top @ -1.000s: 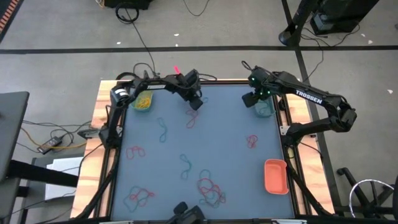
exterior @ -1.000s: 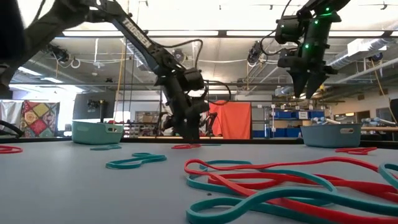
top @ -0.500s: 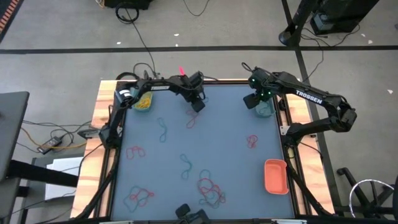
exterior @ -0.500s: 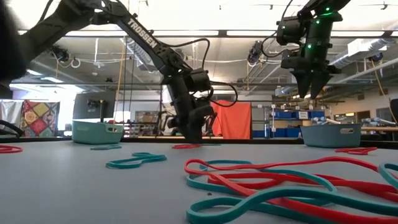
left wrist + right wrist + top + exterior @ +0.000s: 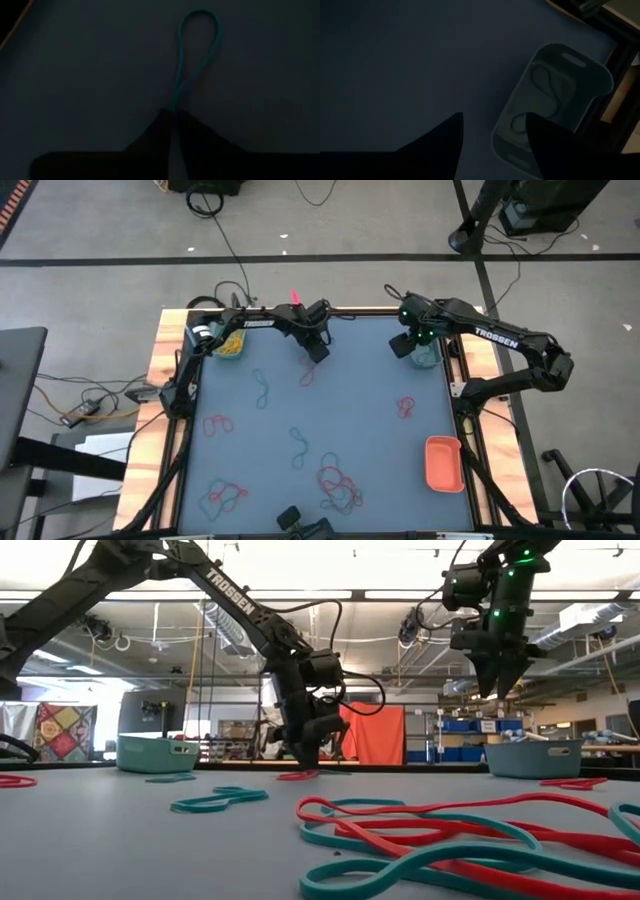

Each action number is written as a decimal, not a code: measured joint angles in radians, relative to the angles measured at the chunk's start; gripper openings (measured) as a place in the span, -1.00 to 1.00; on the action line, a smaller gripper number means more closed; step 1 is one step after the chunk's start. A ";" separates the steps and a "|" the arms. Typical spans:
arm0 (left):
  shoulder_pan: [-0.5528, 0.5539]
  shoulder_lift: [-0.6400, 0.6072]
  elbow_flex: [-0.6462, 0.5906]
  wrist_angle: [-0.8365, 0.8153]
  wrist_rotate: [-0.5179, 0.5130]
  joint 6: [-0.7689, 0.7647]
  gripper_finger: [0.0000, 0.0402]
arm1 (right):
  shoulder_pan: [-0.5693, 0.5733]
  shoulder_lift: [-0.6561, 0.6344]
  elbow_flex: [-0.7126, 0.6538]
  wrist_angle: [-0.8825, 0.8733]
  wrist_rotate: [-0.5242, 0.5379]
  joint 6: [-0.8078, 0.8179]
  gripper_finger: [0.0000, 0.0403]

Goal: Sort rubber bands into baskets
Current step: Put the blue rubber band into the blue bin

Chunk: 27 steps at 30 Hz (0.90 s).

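Observation:
My left gripper (image 5: pixel 316 352) stands low on the blue-grey table at the far middle, shut on a teal rubber band (image 5: pixel 197 50) that lies beside a red one (image 5: pixel 300 775). Over the teal basket (image 5: pixel 425 356) at the far right, my right gripper (image 5: pixel 492 125) hangs open with nothing between its fingers; a band lies in that basket (image 5: pixel 555 95). The green basket (image 5: pixel 230 343) at the far left holds yellow bands. The orange basket (image 5: pixel 443 462) stands near the right edge. More rubber bands (image 5: pixel 338 483) are scattered over the table. My left gripper pinches one end of the teal rubber band (image 5: pixel 175 102) between its two fingertips. The fingers come from above, pointing down at the table. The rest of the band lies on the table as a long narrow loop (image 5: pixel 200 20), stretched away from the fingers.
Loose bands lie at the left (image 5: pixel 218 424), the middle (image 5: pixel 300 445), the right (image 5: pixel 405 407) and the near left (image 5: pixel 222 496). A tangle of red and teal bands (image 5: pixel 440 835) fills the near edge. Black cables (image 5: pixel 230 295) run behind the far edge.
My left arm has lowered a little, its gripper staying low on the table by the red and teal bands.

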 joint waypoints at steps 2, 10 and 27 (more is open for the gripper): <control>0.008 0.000 0.000 -0.001 0.012 0.000 -0.96 | 0.015 0.000 0.000 0.004 0.006 0.008 0.12; 0.038 0.011 0.079 -0.096 0.086 0.003 -0.98 | 0.091 0.000 0.000 0.016 0.038 0.065 0.12; -0.103 0.009 0.663 -0.539 0.094 0.155 -1.00 | 0.289 0.000 -0.032 0.176 0.102 0.116 0.12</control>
